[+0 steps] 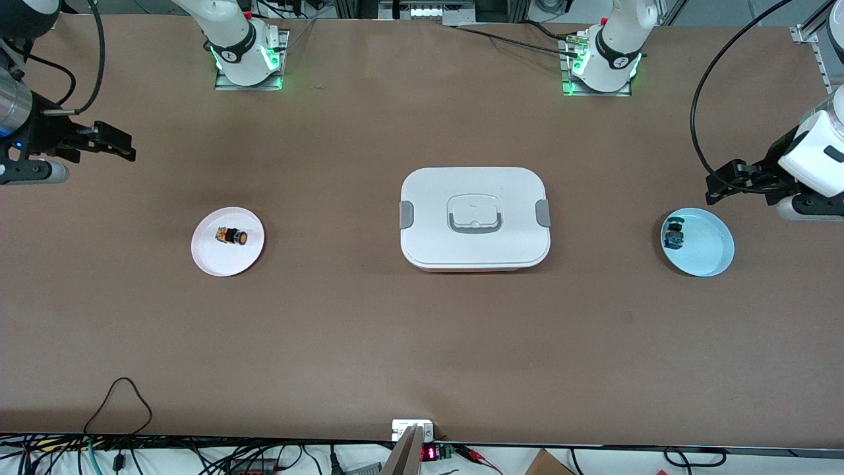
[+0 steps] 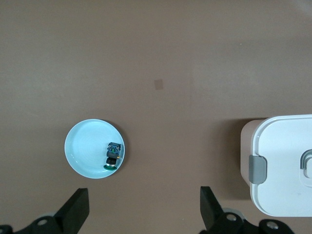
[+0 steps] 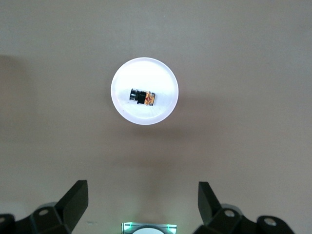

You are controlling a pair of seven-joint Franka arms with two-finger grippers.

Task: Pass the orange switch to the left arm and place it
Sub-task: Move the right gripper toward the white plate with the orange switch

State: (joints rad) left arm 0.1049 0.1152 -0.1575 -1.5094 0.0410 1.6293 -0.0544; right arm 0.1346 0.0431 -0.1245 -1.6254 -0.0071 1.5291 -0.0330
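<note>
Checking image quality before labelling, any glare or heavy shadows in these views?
Front view: even light, soft shadow under the box, green glow at both arm bases. Left wrist view: box casts a soft shadow. Right wrist view: pink plate is washed out white; the orange switch stays distinct.

Table (image 1: 330,343): brown, matte surface; spans the whole front view
Box (image 1: 475,218): white, lidded, grey side clips, recessed handle on top; sits flat near the table's middle
Pink plate (image 1: 211,258): round; lies toward the right arm's end, well apart from the box
Light-blue plate (image 1: 709,254): round; lies toward the left arm's end, well apart from the box
Row: both plates and the box lie at much the same distance from the front camera, the box between the plates
Arm bases: two mounts stand on the table's edge farthest from the front camera
</note>
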